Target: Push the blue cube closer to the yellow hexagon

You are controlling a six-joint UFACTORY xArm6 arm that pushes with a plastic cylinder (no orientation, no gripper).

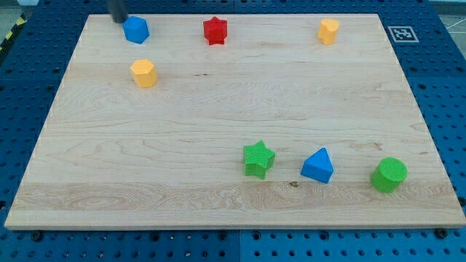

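The blue cube (136,30) sits near the view's top left corner of the wooden board (233,94). The yellow hexagon (144,73) lies just below it, a short gap apart. My tip (118,20) is at the view's top left, right beside the blue cube's upper left edge; the rod rises out of the top of the view. I cannot tell whether the tip touches the cube.
A red star (215,30) lies at the top middle. A second yellow block (328,31) lies at the top right. A green star (258,159), a blue triangular block (318,166) and a green cylinder (389,175) lie along the bottom right.
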